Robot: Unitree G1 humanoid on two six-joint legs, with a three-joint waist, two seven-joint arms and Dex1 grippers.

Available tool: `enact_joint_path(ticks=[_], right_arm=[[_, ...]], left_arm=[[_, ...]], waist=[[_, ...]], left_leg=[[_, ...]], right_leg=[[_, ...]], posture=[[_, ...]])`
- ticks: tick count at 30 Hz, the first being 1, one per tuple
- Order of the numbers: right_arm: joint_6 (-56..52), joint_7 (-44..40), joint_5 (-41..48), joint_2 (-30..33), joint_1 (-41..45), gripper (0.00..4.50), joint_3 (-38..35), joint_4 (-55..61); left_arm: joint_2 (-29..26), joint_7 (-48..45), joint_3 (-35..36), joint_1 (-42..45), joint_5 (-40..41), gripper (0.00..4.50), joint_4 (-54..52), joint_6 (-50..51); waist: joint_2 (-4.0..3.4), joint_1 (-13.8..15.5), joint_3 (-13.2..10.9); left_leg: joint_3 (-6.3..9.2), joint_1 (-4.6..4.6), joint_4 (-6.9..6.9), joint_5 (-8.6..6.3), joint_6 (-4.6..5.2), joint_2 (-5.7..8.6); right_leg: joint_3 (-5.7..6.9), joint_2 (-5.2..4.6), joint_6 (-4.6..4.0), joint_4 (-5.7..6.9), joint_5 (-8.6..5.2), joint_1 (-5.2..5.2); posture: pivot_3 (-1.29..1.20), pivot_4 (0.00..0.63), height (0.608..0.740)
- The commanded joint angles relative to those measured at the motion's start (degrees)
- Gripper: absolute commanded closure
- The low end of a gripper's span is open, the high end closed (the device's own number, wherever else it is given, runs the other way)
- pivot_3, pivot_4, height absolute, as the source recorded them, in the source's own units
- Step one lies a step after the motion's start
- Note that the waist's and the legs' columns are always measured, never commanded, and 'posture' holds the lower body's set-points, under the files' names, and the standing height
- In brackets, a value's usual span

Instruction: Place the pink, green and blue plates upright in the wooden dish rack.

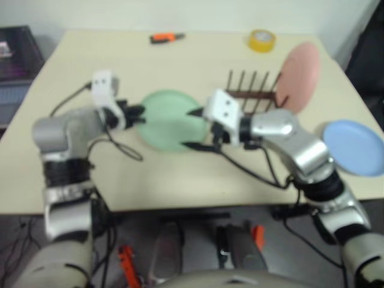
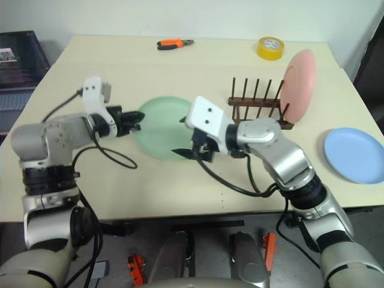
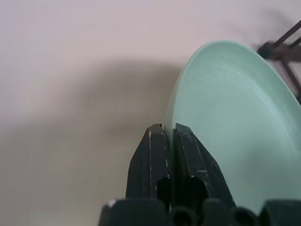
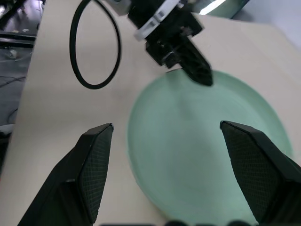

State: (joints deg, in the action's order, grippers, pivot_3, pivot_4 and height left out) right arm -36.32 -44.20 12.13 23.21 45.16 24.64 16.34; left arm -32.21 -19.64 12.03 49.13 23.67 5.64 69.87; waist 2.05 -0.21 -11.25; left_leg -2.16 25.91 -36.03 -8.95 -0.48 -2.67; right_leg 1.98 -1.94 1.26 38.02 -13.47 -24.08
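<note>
1. At the left edge of the green plate [image 2: 161, 127], the left gripper [image 2: 135, 120] has its two black fingers pressed together on the plate's rim; in the left wrist view the thin rim sits between the two fingers [image 3: 153, 160].
2. The green plate is near the middle of the table [image 2: 90, 192], and it looks tilted, with the gripped edge a little raised.
3. On the other side of this plate, the right gripper [image 2: 185, 137] has its jaws wide apart. One finger is above the plate's right edge and the other is below it, and I cannot tell if they touch the plate.
4. In the right wrist view the two fingers [image 4: 91, 165] stand far apart, with the green plate between and beyond them.
5. Just beside the right gripper, farther back, stands the wooden dish rack [image 2: 255, 107] with its thin upright pegs.
6. The pink plate [image 2: 298, 78] stands upright at the right end of the rack, leaning a little.
7. The blue plate [image 2: 355, 155] lies flat near the right edge of the table, well apart from the rack.
8. At the far edge of the table lie orange-handled pliers [image 2: 174, 44] and a yellow roll of tape [image 2: 270, 47].
</note>
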Motion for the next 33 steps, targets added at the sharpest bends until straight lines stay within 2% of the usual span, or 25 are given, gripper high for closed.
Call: enact_joint_path(ticks=[1,5,13,16,25,26,31,33], right_arm=[[4.16,1.9,-4.38,-2.14,2.09,0.54,1.73,-2.01],[9.45,3.59,-11.95,-3.64,2.73,0.54,6.22,-8.37],[14.39,5.04,-18.21,-6.04,1.69,0.54,7.69,-14.47],[17.25,6.63,-21.55,-6.05,2.0,1.14,7.64,-16.39],[20.18,6.35,-24.12,-6.75,1.49,4.24,6.18,-17.48],[20.39,6.28,-24.19,-6.62,1.39,4.47,5.85,-17.24],[22.29,6.5,-24.26,-6.48,1.17,4.47,3.99,-16.56],[23.4,6.95,-24.29,-6.7,1.32,4.5,3.61,-17.0]], left_arm=[[-2.36,0.89,-2.83,4.51,-1.94,4.47,-4.42,0.44],[-1.14,1.69,-4.46,7.02,-1.78,4.47,-7.23,3.38],[0.06,2.75,-2.59,7.89,-1.46,4.47,-7.31,5.45],[0.0,2.96,-2.24,8.36,-1.75,4.5,-6.52,4.91],[0.67,2.93,-1.59,9.05,-1.99,4.5,-5.29,4.03],[0.78,2.86,-1.53,9.08,-1.96,4.5,-5.18,3.83],[0.2,-0.04,-2.54,9.72,-0.45,4.5,-5.7,4.17],[0.11,-0.19,-2.41,9.89,-0.62,3.95,-5.87,4.17]], waist=[[0.0,-0.12,0.0],[0.0,-0.09,0.0],[0.0,-0.09,0.0],[0.0,-0.1,0.0],[0.0,-0.09,0.0],[0.0,-0.09,0.0],[0.0,-0.1,0.0],[0.0,-0.09,0.0]], left_leg=[[0.0,-0.03,0.03,0.0,-0.01,-0.02],[0.03,-0.05,0.03,0.07,-0.12,-0.02],[0.03,-0.03,0.01,0.08,-0.14,-0.02],[0.05,-0.02,0.02,0.1,-0.17,-0.02],[0.09,-0.02,0.03,0.16,-0.27,-0.02],[0.09,-0.02,0.03,0.16,-0.28,-0.01],[0.09,-0.02,0.03,0.18,-0.3,-0.01],[0.09,-0.03,0.03,0.18,-0.3,-0.01]], right_leg=[[-0.01,0.01,-0.04,0.03,-0.02,0.0],[0.02,0.04,-0.07,0.05,-0.03,0.01],[-0.02,0.01,-0.03,0.05,0.0,0.0],[0.0,0.02,-0.04,0.05,-0.01,0.0],[0.0,0.03,-0.03,0.05,0.0,0.01],[0.0,0.02,-0.03,0.05,0.0,0.01],[0.0,0.02,-0.03,0.06,0.0,0.01],[0.0,0.03,-0.03,0.06,0.0,0.01]], posture=[[0.0,0.15,0.74],[0.0,0.15,0.74],[0.0,0.15,0.74],[0.0,0.15,0.74],[0.0,0.15,0.74],[0.0,0.15,0.74],[0.0,0.15,0.74],[0.0,0.15,0.74]])
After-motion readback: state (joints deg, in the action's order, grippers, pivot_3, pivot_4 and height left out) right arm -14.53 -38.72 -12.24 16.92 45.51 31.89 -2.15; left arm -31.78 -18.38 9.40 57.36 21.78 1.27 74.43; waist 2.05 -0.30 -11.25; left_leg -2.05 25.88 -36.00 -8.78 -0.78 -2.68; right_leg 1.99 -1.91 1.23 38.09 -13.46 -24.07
